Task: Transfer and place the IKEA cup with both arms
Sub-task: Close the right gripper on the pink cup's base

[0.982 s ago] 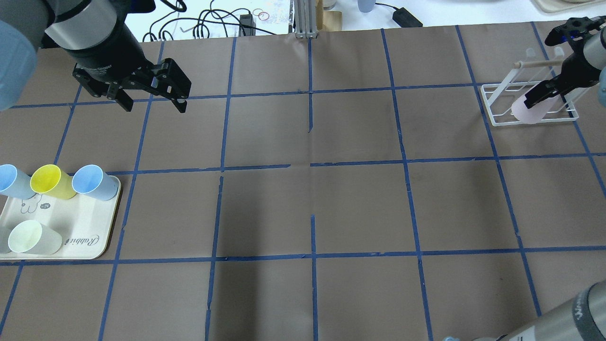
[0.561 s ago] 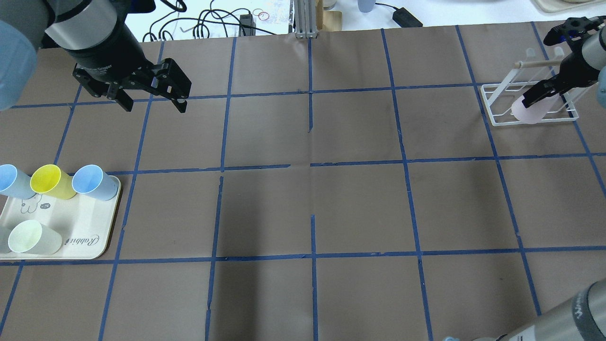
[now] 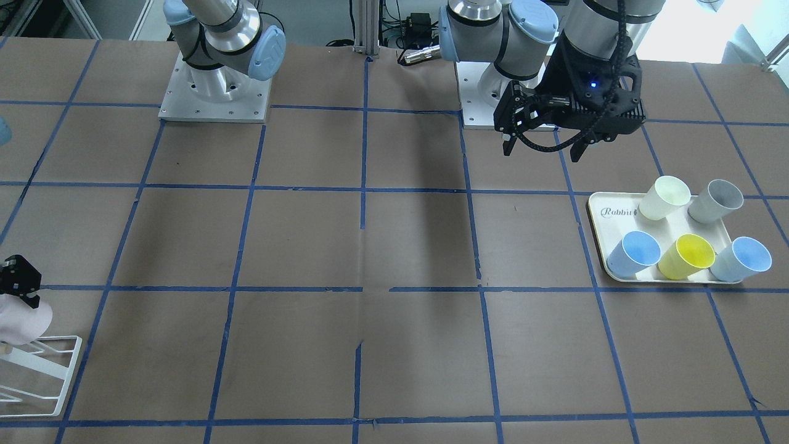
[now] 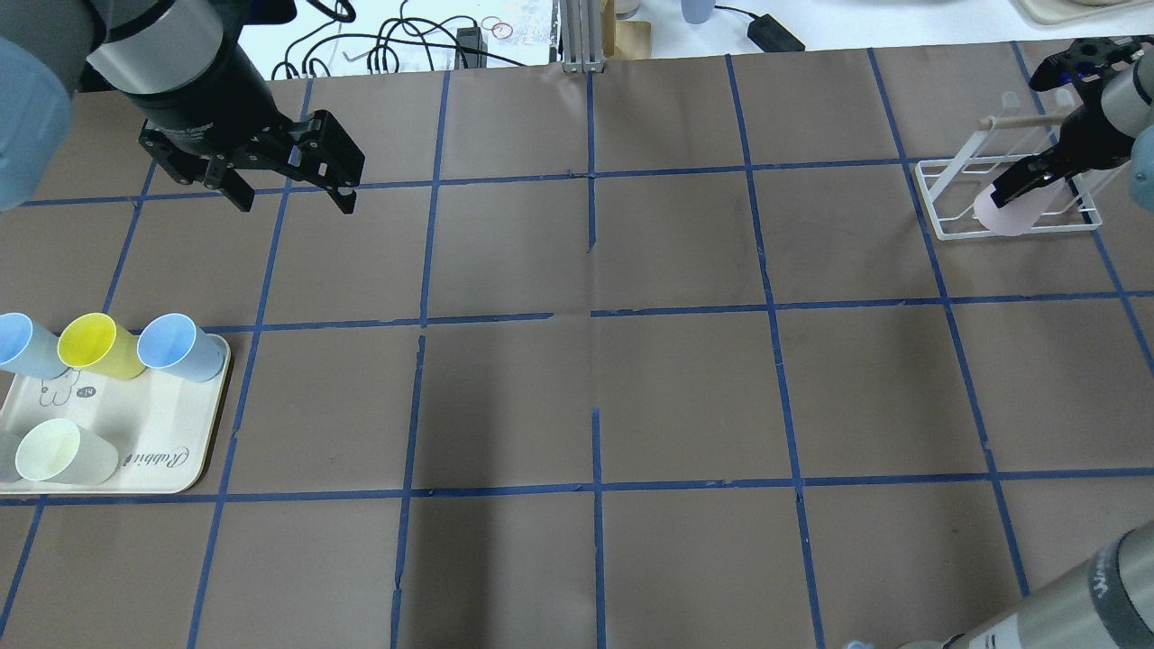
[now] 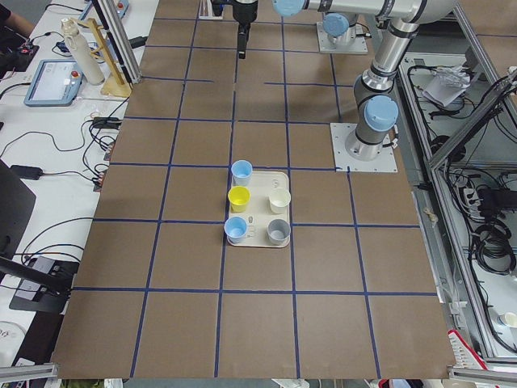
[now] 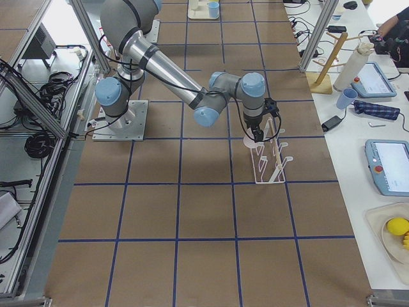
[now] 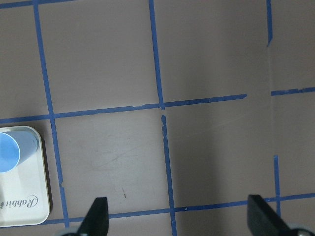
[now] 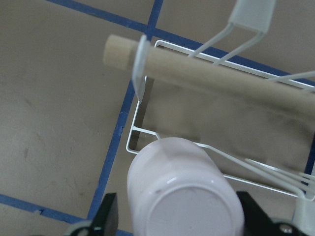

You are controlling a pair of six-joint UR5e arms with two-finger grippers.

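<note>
Table [image 4: 586, 397] corner: IKEA cup [image 8: 184, 196] between right claw [image 8: 179, 214] fingers [image 8: 109, 216], on rack [image 8: 206, 73].

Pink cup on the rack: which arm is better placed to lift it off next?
Right. The right gripper straddles the pink cup on the white rack; the left gripper hangs open far away, near the tray.

Bright, even overhead light with no hard shadows. In the overhead view the surface [image 4: 685, 388] carries soft dark bands from centre toward 6 o'clock. The front-facing view blows out white at 1 o'clock. Left wrist view: fingers [image 7: 97, 216] are blurred at 6 o'clock, the surface is sharp. Right wrist view: the IKEA cup [image 8: 182, 196] is very close and slightly soft, with a thin glare arc on its base. Side views are small and lose fine detail.
</note>
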